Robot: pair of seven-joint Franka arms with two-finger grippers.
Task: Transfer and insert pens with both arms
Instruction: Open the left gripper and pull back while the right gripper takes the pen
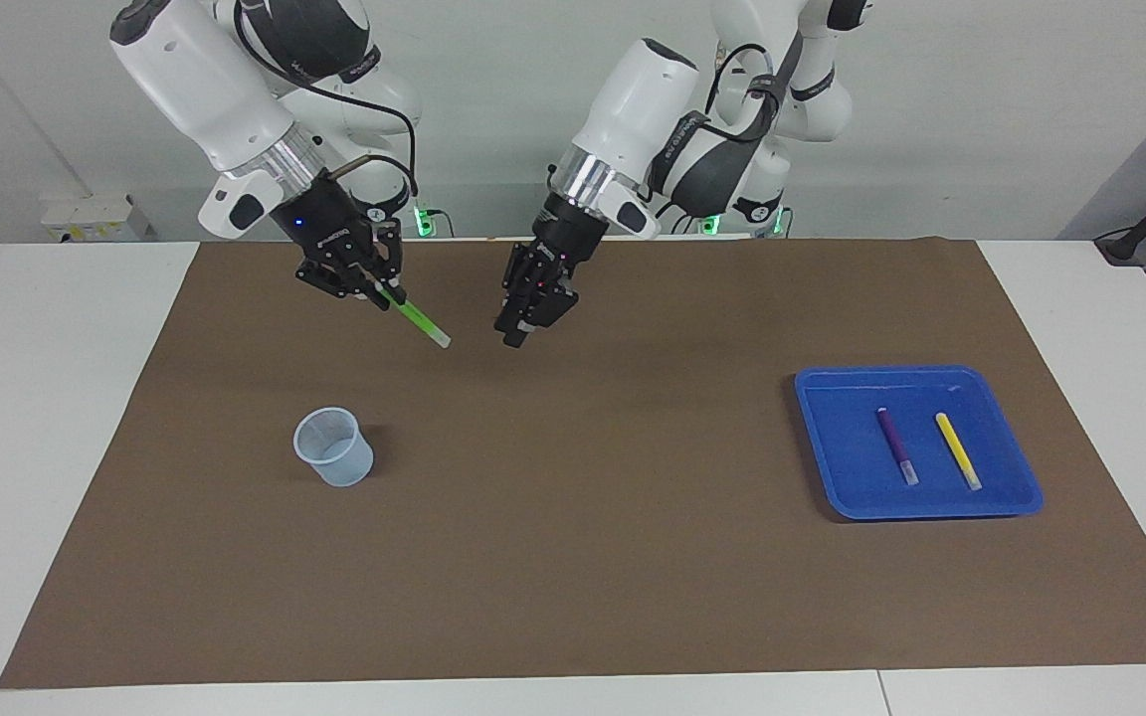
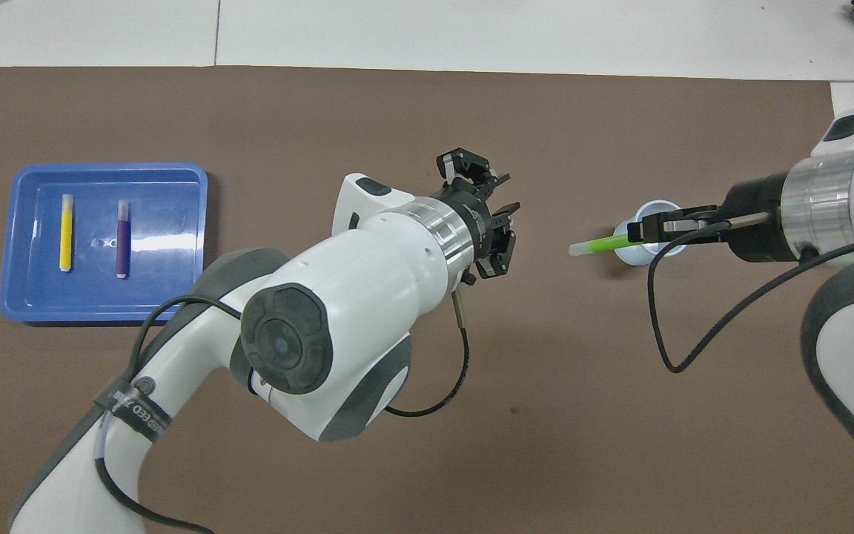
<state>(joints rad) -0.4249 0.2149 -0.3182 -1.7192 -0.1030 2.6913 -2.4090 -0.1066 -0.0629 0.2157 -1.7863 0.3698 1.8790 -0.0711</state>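
The green pen (image 1: 412, 316) is gripped at its upper end by the right claw (image 1: 366, 283) in the upper left of the facing frame. It slants downward, with its pale cap end lowest, and is held in the air over the brown mat (image 1: 573, 557). In the overhead frame the same pen (image 2: 599, 245) is seen at centre right, its gripped end overlapping the pale blue cup (image 2: 646, 239). The left claw (image 1: 516, 333) is raised just beside the pen's cap end, apart from it, with its fingers (image 2: 499, 208) spread and nothing between them. The purple pen (image 1: 897, 447) and the yellow pen (image 1: 958, 450) are laid side by side in the blue tray (image 1: 837, 457), at the right of the facing frame on the surface (image 1: 36, 418).
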